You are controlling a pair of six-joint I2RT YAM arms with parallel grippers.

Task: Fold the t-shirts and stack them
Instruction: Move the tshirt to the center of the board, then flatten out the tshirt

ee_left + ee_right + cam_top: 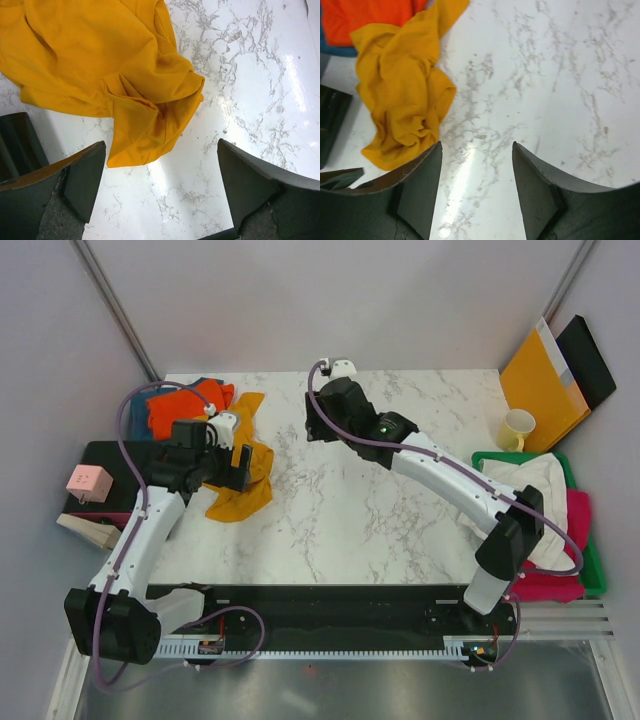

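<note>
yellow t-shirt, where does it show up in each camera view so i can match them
Top external: the yellow t-shirt lies crumpled on the left part of the marble tabletop.
Left wrist: it fills the upper left of the picture.
Right wrist: it lies along the left side, just below the orange t-shirt.
Shared landmark: the bare marble tabletop next to the shirt shows in all three views.

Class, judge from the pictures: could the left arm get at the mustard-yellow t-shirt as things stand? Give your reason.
Probably yes. The left gripper hangs open right at a corner of the mustard-yellow t-shirt, which lies uncovered there on the marble table. Nothing stands between them.
</note>
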